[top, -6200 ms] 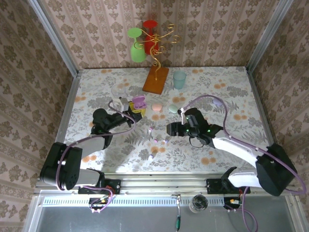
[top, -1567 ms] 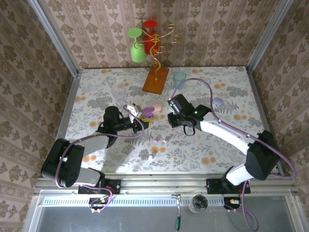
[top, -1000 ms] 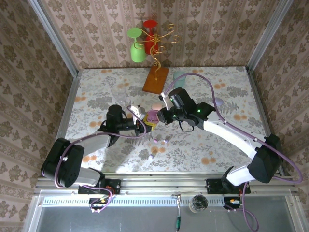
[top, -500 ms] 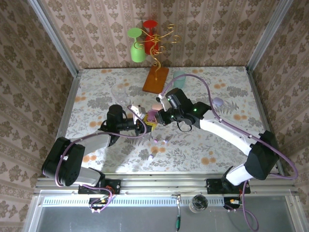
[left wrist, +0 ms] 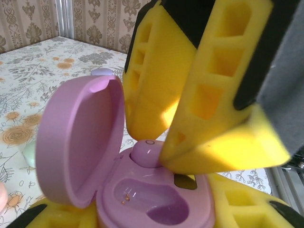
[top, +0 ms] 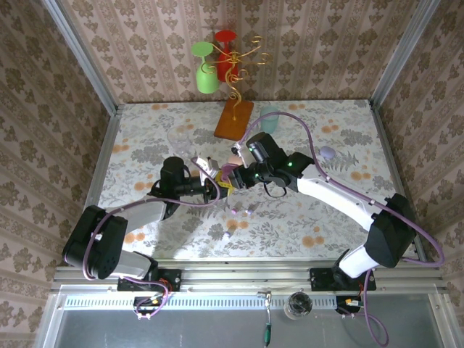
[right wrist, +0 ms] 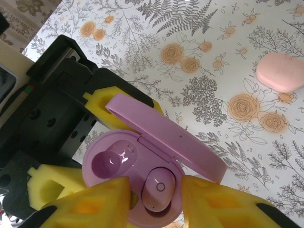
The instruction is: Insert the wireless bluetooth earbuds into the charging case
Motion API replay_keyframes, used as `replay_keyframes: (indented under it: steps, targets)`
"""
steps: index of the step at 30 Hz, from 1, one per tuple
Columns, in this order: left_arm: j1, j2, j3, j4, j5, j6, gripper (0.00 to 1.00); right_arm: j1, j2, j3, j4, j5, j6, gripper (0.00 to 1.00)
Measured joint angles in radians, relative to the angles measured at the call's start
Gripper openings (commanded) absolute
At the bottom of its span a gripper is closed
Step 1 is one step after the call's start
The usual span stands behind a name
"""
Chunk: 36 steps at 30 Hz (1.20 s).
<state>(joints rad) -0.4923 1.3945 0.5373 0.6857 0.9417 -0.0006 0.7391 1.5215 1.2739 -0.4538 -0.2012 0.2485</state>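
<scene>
The left gripper (top: 216,185) pinches the open lilac pebble-shaped plastic charging case (right wrist: 166,137) at mid-table. One small glossy lilac earbud (right wrist: 159,190) sits in a socket of the case, between the right gripper's (right wrist: 156,204) slightly spread yellow foam fingers (right wrist: 95,204). The other socket is bare.

My right fingers (left wrist: 204,85) hide part of the purple case (left wrist: 156,209). The loose earbuds (top: 235,210) near it are too small to tell apart.
</scene>
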Motion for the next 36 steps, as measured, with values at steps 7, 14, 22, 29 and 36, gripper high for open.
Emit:
replay_keyframes:
  steps: [7, 14, 22, 29, 36]
  targets:
    - [0.009, 0.0, 0.0, 0.032, 0.0, -0.011, 0.34, 0.004, -0.032, -0.01, 0.013, 0.021, -0.004, 0.52]
    - [0.069, -0.007, -0.032, 0.093, 0.004, -0.047, 0.34, -0.013, -0.203, -0.149, 0.134, 0.093, 0.06, 0.54]
    - [0.172, -0.09, -0.1, 0.17, -0.019, -0.109, 0.35, -0.039, -0.203, -0.244, 0.202, 0.146, 0.167, 0.58]
    - [0.234, -0.208, -0.118, 0.16, -0.104, -0.111, 0.34, -0.029, -0.017, -0.244, 0.197, 0.092, 0.244, 0.59]
    - [0.239, -0.309, -0.119, 0.099, -0.189, -0.099, 0.34, -0.01, 0.225, -0.183, 0.174, -0.031, 0.316, 0.54]
